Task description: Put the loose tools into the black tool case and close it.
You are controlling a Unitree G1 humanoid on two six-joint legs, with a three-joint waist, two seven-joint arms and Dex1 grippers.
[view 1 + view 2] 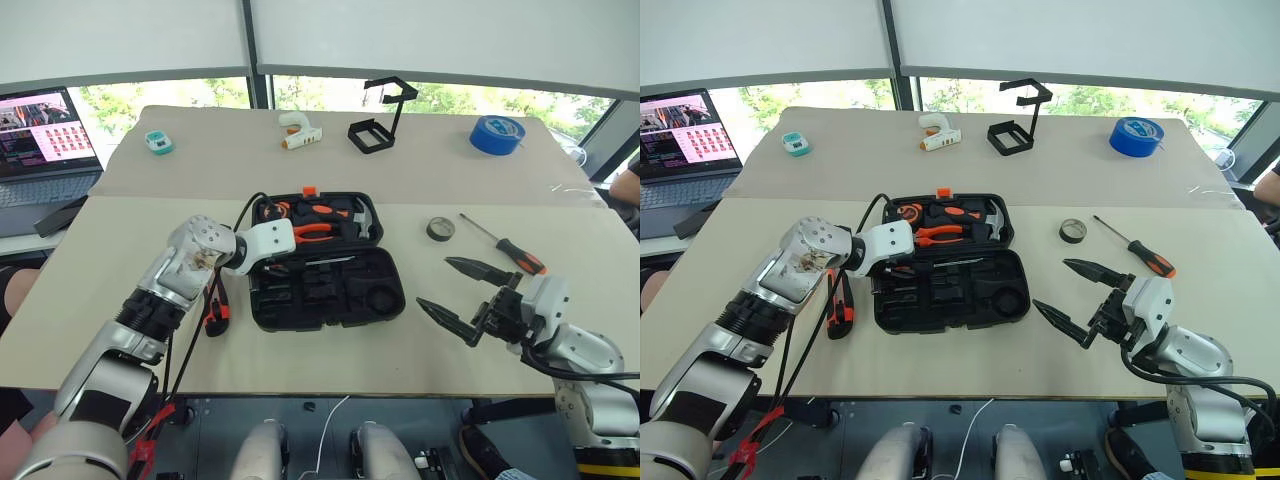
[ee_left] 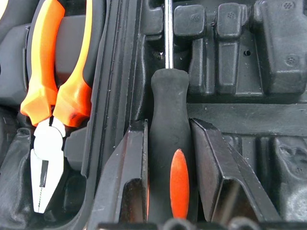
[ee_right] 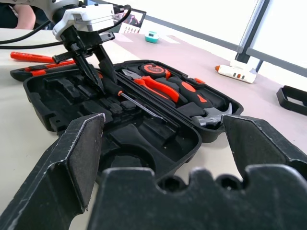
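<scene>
The black tool case (image 1: 325, 262) lies open at the centre of the tabletop (image 1: 100, 260), its far half already carrying pliers (image 1: 312, 231), a hammer (image 1: 362, 218) and other orange-handled tools. The left gripper (image 3: 91, 60) is over the near half, pinching a black-handled screwdriver (image 2: 169, 158) by the grip, with the metal shaft lying along the moulded slots; it looks close to being seated, though whether it has settled into its slot I cannot tell.

Still out, as far as I can judge: an orange-and-black screwdriver (image 1: 505, 246) and a small dark tape roll (image 1: 440, 228) right of the case, and orange-and-black tools (image 1: 840, 305) lying left of it, beside the left arm. So the job is partway through, and the lid has yet to be shut.

The right gripper (image 1: 462, 297) hangs at the lower right with its fingers spread wide and nothing between them, near the loose screwdriver.

Along the far edge sit a white glue gun (image 1: 298, 131), a black wire stand (image 1: 382, 120), a blue tape roll (image 1: 497, 134) and a small teal object (image 1: 158, 143); a laptop (image 1: 45, 135) is at upper left. A black cable (image 1: 245, 208) runs by the case's left corner and might get caught when the case is shut.
</scene>
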